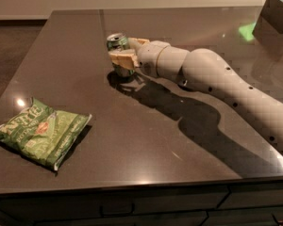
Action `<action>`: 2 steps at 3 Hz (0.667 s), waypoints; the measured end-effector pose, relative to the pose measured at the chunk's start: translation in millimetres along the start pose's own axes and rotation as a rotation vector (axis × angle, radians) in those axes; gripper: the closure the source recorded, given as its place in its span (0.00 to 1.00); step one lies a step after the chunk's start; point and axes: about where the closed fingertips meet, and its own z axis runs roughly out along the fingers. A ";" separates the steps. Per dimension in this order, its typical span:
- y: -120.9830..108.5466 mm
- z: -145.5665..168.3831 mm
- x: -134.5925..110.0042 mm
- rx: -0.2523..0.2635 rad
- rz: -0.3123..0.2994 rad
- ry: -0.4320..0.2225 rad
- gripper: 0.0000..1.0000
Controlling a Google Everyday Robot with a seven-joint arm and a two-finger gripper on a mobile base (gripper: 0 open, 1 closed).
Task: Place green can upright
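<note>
No wording can be read. The flat green crinkled plastic chip bag [42, 135] bears large pale lettering and a small reddish emblem, both illegible. The small dark green metal can [117, 41] shows pale markings, unreadable, where the pale two-finger gripper [121, 50] is releasing it at mid-table.
</note>
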 end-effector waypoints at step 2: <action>1.9 -7.2 8.2 -0.028 -0.003 -0.041 0.23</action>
